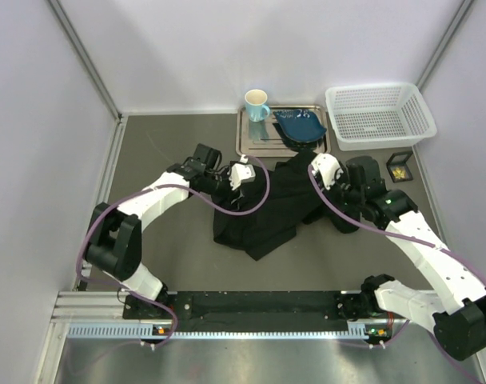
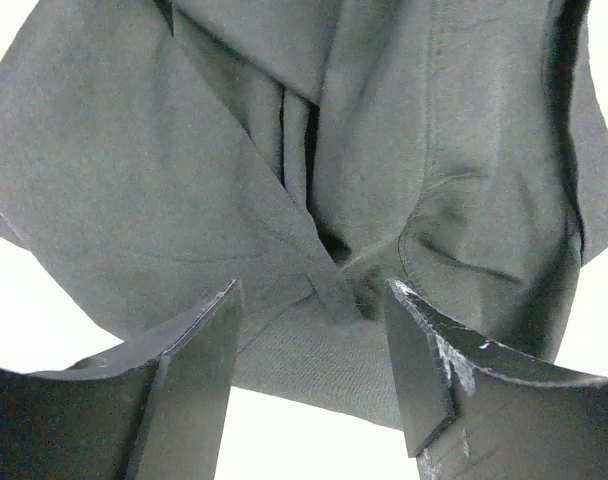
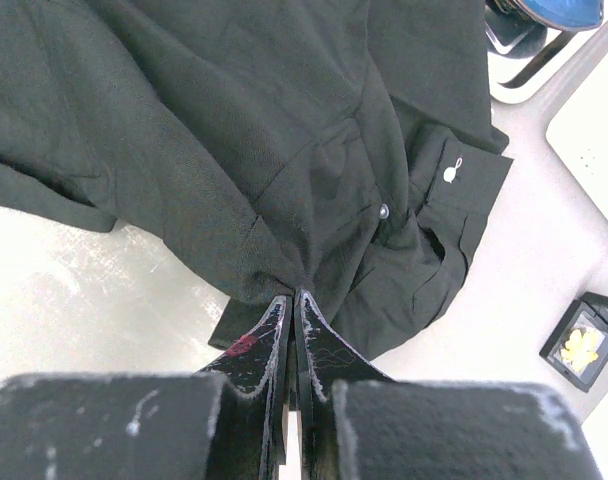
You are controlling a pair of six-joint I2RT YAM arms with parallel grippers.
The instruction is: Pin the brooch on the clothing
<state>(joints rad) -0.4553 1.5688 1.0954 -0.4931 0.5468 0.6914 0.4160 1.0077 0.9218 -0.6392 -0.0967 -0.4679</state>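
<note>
The black shirt (image 1: 263, 212) lies crumpled in the middle of the table. My left gripper (image 1: 252, 179) is at its left upper edge; in the left wrist view it (image 2: 314, 292) is open, its jaws on either side of a fold of the shirt (image 2: 184, 150). My right gripper (image 1: 313, 179) is at the shirt's right side; in the right wrist view it (image 3: 293, 296) is shut on a pinch of the shirt (image 3: 234, 120). A white mark (image 3: 450, 174) shows on the shirt. The golden leaf brooch (image 3: 582, 346) lies in a small black box (image 1: 400, 167) to the right of the shirt.
A metal tray (image 1: 251, 142) at the back holds a blue dish (image 1: 300, 126), and a light blue cup (image 1: 256, 104) stands at its corner. A white plastic basket (image 1: 377, 116) stands at the back right. Walls close in on both sides.
</note>
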